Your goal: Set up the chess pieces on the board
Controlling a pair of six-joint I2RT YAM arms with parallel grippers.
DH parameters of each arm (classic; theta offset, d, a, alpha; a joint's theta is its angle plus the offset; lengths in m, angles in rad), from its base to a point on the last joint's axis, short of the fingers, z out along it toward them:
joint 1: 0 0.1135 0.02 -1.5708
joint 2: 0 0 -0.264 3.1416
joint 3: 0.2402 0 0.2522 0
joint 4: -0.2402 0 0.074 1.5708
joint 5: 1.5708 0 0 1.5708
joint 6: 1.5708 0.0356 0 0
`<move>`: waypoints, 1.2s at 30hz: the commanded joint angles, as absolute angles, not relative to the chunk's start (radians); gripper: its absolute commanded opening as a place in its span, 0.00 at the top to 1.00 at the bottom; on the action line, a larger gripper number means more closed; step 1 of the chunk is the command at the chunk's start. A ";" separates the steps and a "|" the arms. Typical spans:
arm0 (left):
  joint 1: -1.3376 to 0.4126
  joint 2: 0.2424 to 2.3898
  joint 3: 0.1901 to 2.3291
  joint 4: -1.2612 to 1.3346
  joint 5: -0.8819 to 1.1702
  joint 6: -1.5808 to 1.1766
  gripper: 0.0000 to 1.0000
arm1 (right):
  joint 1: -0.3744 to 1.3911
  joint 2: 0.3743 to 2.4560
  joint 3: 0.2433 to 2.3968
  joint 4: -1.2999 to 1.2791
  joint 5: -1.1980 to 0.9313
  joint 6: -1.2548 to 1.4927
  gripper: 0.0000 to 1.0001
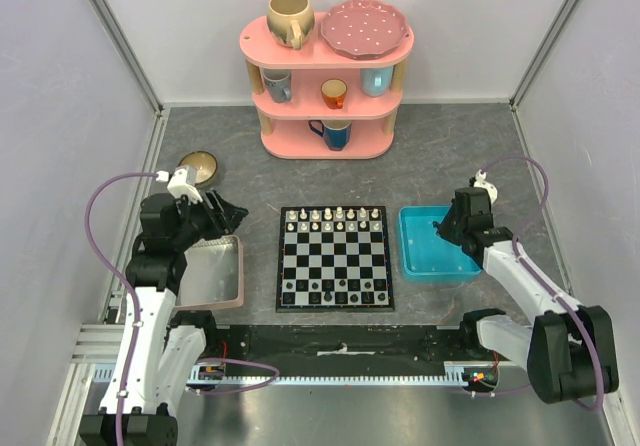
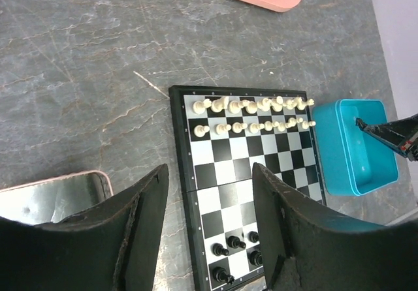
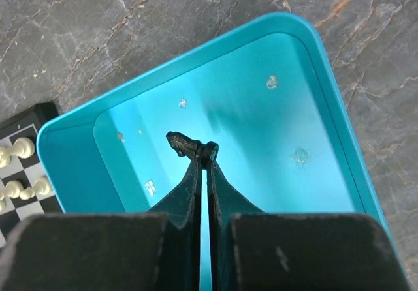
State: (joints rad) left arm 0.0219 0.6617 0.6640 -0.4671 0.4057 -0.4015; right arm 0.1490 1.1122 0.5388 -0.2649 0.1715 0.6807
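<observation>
The right gripper (image 3: 202,157) is clamped on a black knight (image 3: 183,143) in the blue tray (image 3: 313,49); next it must carry it to the near row of the board (image 1: 335,257); the left gripper (image 2: 209,171) stands apart

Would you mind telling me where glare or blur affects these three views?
Top external: evenly lit, pale sheen on the grey tray. Left wrist: near jaws dark and soft, the board crisp. Right wrist: glare patches inside the blue tray.
</observation>
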 commanded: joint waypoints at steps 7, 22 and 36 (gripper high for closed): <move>0.017 0.695 0.650 -0.286 0.730 -0.437 0.41 | 0.144 0.919 0.583 -0.420 0.040 0.634 1.00; -0.606 1.054 0.850 0.046 0.427 -0.597 0.40 | 0.147 0.703 0.618 -0.414 -0.204 0.586 1.00; -0.868 1.515 1.187 0.109 0.247 -0.575 0.22 | 0.146 0.643 0.653 -0.453 -0.179 0.641 1.00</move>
